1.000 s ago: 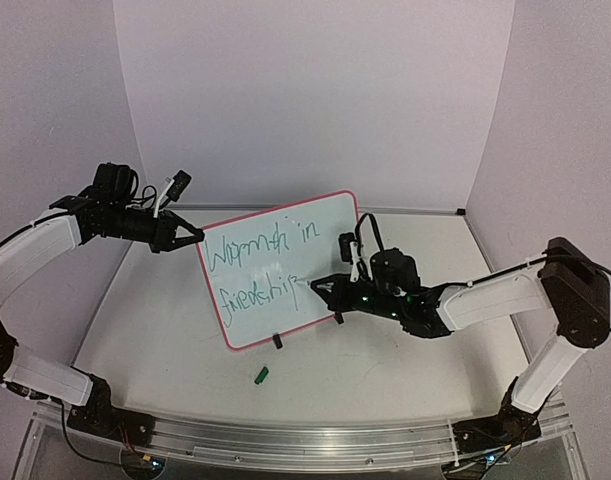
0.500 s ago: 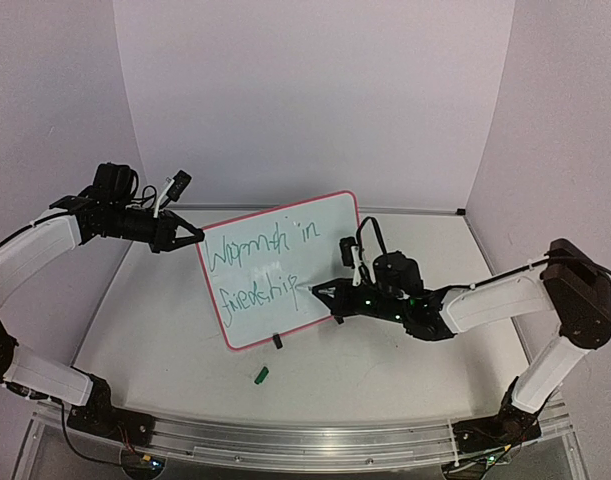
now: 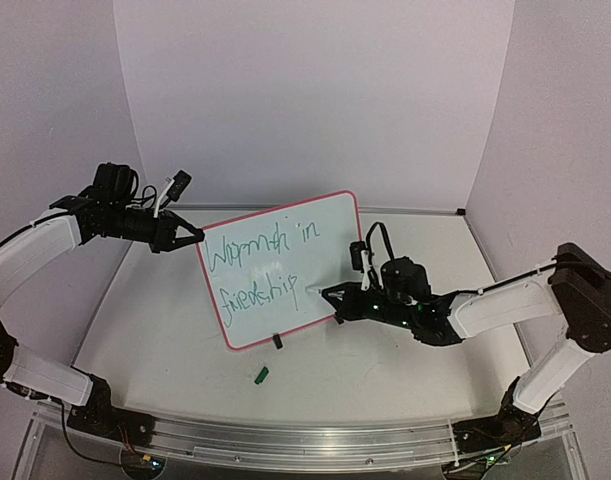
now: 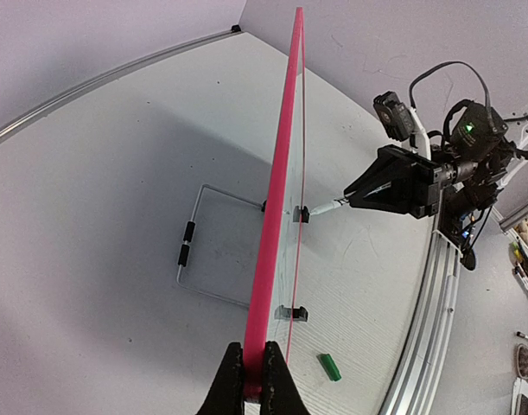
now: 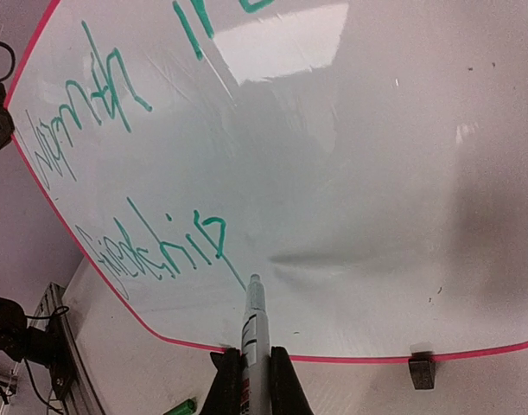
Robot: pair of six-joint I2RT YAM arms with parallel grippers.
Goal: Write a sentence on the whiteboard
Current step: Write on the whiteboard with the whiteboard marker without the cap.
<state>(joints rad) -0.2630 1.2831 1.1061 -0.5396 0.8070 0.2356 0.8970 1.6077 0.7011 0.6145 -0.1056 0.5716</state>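
Observation:
The whiteboard (image 3: 315, 250), white with a pink-red frame, stands tilted on two black clip feet at mid-table. Green script on it (image 3: 260, 268) reads roughly "Warmth in" over "friendship". My left gripper (image 3: 190, 238) is shut on the board's left edge; the left wrist view shows the pink edge (image 4: 272, 233) clamped between the fingers (image 4: 229, 385). My right gripper (image 3: 335, 296) is shut on a marker (image 5: 253, 333); its tip is just off the board surface, right of the "p" of the sentence (image 5: 173, 246).
A green marker cap (image 3: 262, 375) lies on the table in front of the board, also visible in the left wrist view (image 4: 330, 367). A wire stand (image 4: 216, 246) props the board from behind. The table's metal rail (image 3: 285, 440) runs along the near edge.
My right gripper with the marker has drawn back a little to the right and down, away from the end of the second line. The left arm and board have not moved.

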